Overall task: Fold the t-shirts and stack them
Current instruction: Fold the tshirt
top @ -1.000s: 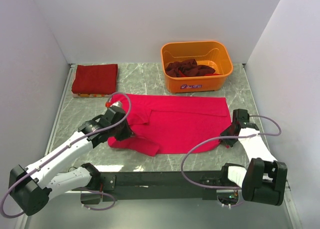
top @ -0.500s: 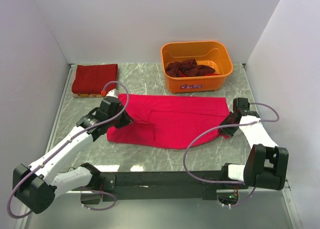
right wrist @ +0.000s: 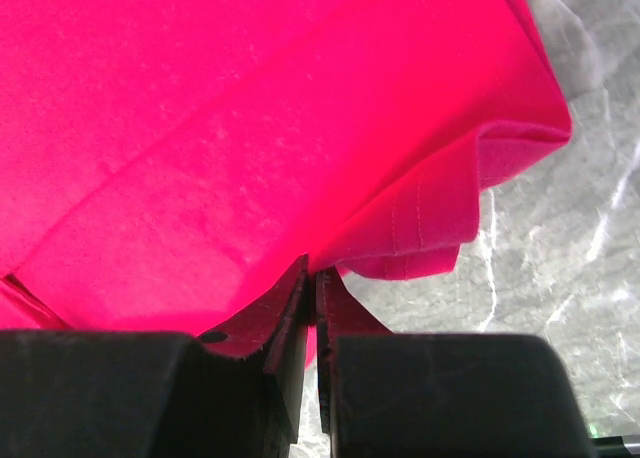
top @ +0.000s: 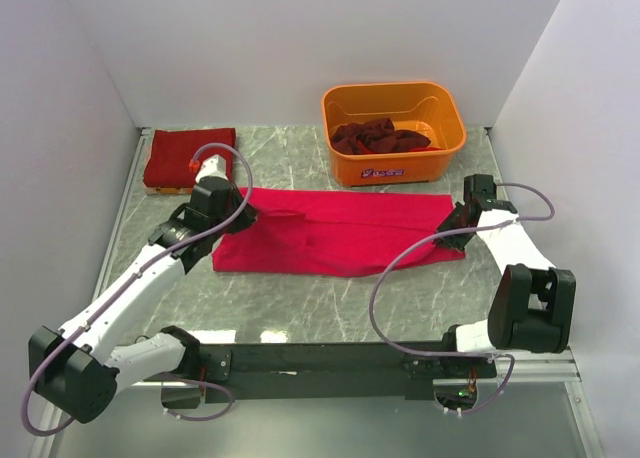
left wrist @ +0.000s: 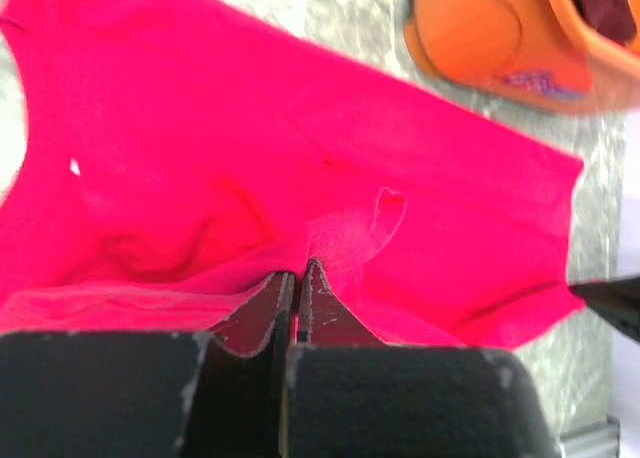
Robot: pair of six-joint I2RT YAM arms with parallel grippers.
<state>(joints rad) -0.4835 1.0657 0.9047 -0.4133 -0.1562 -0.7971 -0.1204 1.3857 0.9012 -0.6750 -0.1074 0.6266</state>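
Observation:
A bright pink t-shirt [top: 335,233] lies on the marble table, folded lengthwise into a long band. My left gripper [top: 238,214] is shut on its left edge; in the left wrist view the gripper [left wrist: 297,275] pinches the cloth [left wrist: 300,158]. My right gripper [top: 455,218] is shut on the shirt's right edge; in the right wrist view the gripper [right wrist: 311,271] pinches a folded hem [right wrist: 300,128]. A folded dark red shirt [top: 188,156] lies at the back left. Dark red shirts [top: 380,136] lie crumpled in the orange basin [top: 394,168].
The orange basin also shows in the left wrist view [left wrist: 480,38]. White walls close in the table on the left, back and right. Grey marble [top: 300,303] shows between the shirt and the black front rail [top: 330,358].
Both grippers have moved away from me, carrying the shirt's near edge over to its far edge. The shirt went from a wide spread to a narrow folded band.

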